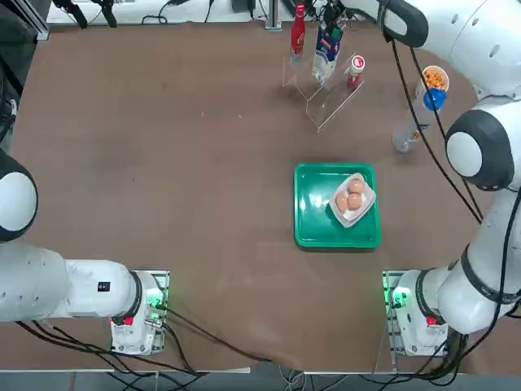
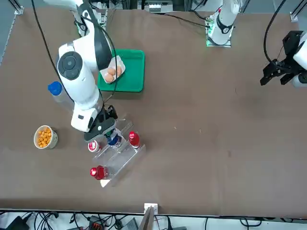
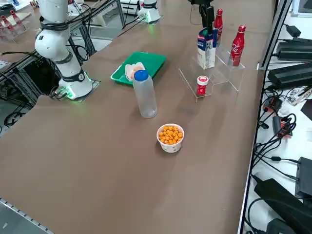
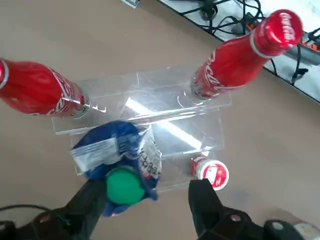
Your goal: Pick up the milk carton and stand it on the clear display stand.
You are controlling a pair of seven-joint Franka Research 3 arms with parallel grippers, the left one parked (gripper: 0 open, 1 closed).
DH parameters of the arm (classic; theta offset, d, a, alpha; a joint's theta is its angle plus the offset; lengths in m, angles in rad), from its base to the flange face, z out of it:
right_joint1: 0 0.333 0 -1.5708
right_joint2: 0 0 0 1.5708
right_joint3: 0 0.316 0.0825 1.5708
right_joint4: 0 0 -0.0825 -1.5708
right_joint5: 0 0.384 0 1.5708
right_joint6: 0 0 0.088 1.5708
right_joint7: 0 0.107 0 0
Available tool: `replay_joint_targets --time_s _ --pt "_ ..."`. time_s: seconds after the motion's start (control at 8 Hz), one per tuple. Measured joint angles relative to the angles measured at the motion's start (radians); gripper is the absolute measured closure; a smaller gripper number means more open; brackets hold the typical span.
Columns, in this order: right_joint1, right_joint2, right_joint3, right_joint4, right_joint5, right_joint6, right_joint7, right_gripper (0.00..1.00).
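Milk carton point(image 3: 205, 51) is at upper right of the side view, upright, on the clear display stand point(image 3: 220, 73) as far as I can tell; fingers and cap hide part of it. Cap end up, base down on a tier: makes sense, the flat base carries the weight and the grip comes from above.

Right gripper point(image 4: 148, 190) is over the carton, jaws wide, one finger either side of its top. Carton is much nearer one finger, clear gap on the other side, so no clamp. Reads as either lined up or let go; with the carton on the stand, I'd call it placed.

Stand is shared: two red bottles point(image 3: 237, 46) point(image 3: 219, 24) on the back tier, small red jar point(image 3: 202, 85) low at the front. Tall stuff at back keeps the front reachable, probably why the carton sits between.

Next: straight up, jaws wide, then away. Risk: the near finger drags the carton top and tips it into a bottle. Acrylic looks slick, so go slow.
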Motion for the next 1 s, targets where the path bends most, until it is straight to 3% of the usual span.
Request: replay_joint_targets --time_s 0.62,1.0 --pt "0.015 -0.010 -0.005 0.020 -0.050 -0.060 0.080 0.00" --pt "-0.008 -0.085 -0.022 0.036 -0.045 -0.168 0.080 0.00"
